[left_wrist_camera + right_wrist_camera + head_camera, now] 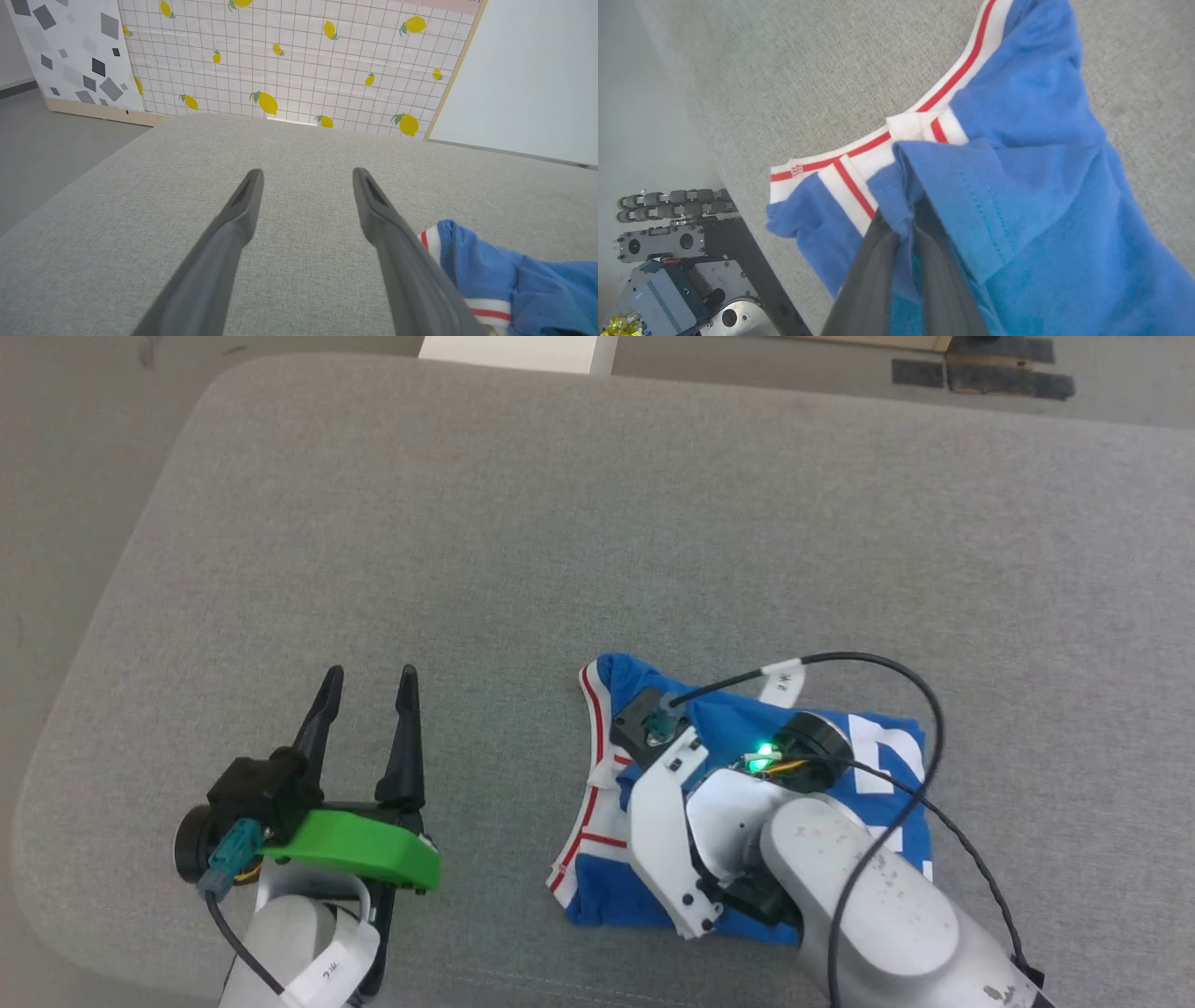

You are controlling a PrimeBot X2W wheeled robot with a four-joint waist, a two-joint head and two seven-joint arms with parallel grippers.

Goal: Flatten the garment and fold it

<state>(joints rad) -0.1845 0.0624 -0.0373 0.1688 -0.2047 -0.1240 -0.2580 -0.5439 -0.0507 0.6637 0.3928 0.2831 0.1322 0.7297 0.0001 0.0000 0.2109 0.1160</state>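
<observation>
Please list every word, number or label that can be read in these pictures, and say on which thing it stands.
Nothing can be read with certainty.
White print on the blue garment: partly hidden by the right arm, unreadable.
Red mark on its striped trim: too small.
White tag on the black cable: blurred.
Paper tag at the left arm: blurred.

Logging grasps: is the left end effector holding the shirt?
No, the left end effector is open over bare cushion, apart from the shirt.
</observation>
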